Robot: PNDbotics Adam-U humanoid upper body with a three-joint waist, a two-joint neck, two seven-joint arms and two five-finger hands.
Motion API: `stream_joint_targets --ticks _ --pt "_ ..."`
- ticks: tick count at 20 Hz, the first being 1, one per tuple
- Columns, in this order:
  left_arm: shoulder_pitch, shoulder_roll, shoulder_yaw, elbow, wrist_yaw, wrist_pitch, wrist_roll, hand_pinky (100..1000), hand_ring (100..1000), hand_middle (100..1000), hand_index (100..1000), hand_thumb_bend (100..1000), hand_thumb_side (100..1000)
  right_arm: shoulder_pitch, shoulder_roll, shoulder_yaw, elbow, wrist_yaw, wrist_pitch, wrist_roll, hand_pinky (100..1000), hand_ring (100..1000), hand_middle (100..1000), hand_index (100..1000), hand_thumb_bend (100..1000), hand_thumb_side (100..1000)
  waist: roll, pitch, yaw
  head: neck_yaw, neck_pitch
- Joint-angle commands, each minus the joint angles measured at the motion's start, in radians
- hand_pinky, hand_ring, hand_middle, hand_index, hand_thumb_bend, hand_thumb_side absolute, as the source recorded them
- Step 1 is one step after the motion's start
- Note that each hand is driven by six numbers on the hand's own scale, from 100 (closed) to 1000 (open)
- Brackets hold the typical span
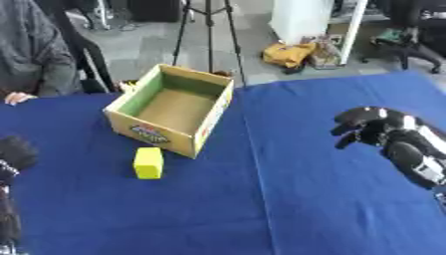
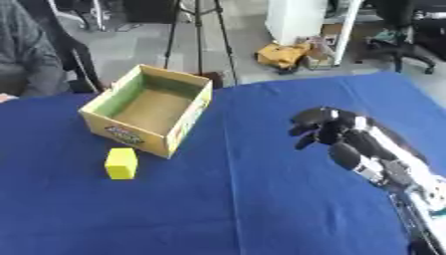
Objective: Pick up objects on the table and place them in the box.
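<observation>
Reaching with our empty, half-curled right hand (image 2: 320,127), we may miss the yellow block (image 2: 121,163), far to its left, by the box (image 2: 144,137).

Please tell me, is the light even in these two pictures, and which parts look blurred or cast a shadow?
Left eye view: soft, even light, no glare on the blue table; the yellow block throws only a faint shadow; the left hand at the edge is a dark blur. Right eye view: the right hand looks smeared, and the print on the box is unreadable.
</observation>
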State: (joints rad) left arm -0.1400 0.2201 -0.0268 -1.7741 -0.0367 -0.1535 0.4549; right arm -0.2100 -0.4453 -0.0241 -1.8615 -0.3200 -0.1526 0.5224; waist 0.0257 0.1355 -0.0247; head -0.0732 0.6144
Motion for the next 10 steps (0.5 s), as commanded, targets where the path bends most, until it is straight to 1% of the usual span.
stream_joint_targets --ticks 1,2,3,4,5,6,7,8,9,10 --pt "-0.013 0.021 0.002 -0.016 0.011 0.000 0.013 671 639 603 733 243 1000 -0.009 -0.016 -0.009 -0.013 -0.010 -0.001 0.001 656 757 766 762 522 614 -0.001 -0.012 -0.001 -0.003 -0.008" --pt "-0.014 0.022 0.001 -0.015 0.013 -0.001 0.014 671 639 603 732 349 1000 -0.009 -0.016 -0.009 -0.013 -0.010 -0.001 0.001 656 757 766 762 521 615 -0.001 -0.011 -0.001 -0.002 -0.008" --pt "-0.017 0.025 0.000 -0.014 0.009 0.001 0.010 670 638 601 731 429 1000 -0.009 -0.016 -0.009 -0.013 -0.009 -0.001 0.001 656 757 766 762 521 615 -0.001 -0.011 -0.002 -0.003 -0.008" --pt "-0.022 0.031 -0.002 -0.012 -0.002 0.007 -0.003 669 637 601 730 441 1000 -0.009 -0.016 -0.008 -0.013 -0.009 -0.001 0.002 656 757 766 762 521 615 -0.001 -0.011 -0.002 -0.002 -0.008" --pt "-0.029 0.039 -0.003 -0.010 -0.018 0.019 -0.019 667 636 600 730 467 894 -0.009 -0.016 -0.008 -0.013 -0.009 -0.001 0.002 656 757 766 762 521 615 -0.001 -0.012 -0.002 -0.002 -0.007" --pt "-0.040 0.051 -0.003 -0.007 -0.039 0.036 -0.041 665 636 599 731 478 840 -0.009 -0.017 -0.008 -0.012 -0.008 -0.001 0.002 656 757 766 762 522 616 -0.001 -0.012 -0.003 -0.002 -0.006" --pt "-0.053 0.064 -0.003 -0.004 -0.063 0.056 -0.065 666 636 598 728 480 819 -0.008 -0.017 -0.008 -0.012 -0.008 -0.001 0.002 656 757 766 762 521 615 -0.001 -0.013 -0.003 -0.001 -0.006" --pt "-0.069 0.082 -0.006 -0.001 -0.090 0.078 -0.095 666 637 598 730 497 748 -0.008 -0.017 -0.007 -0.012 -0.009 -0.002 0.003 656 757 766 762 521 615 -0.001 -0.013 -0.004 0.000 -0.006" --pt "-0.089 0.104 -0.009 0.001 -0.123 0.103 -0.132 666 638 604 744 494 719 -0.008 -0.017 -0.007 -0.012 -0.009 -0.002 0.003 656 758 766 762 521 615 -0.001 -0.014 -0.004 0.000 -0.006" --pt "-0.112 0.128 -0.013 0.003 -0.159 0.128 -0.170 670 646 617 758 483 665 -0.008 -0.017 -0.006 -0.012 -0.009 -0.002 0.004 656 758 766 762 521 616 -0.002 -0.015 -0.006 0.001 -0.005"
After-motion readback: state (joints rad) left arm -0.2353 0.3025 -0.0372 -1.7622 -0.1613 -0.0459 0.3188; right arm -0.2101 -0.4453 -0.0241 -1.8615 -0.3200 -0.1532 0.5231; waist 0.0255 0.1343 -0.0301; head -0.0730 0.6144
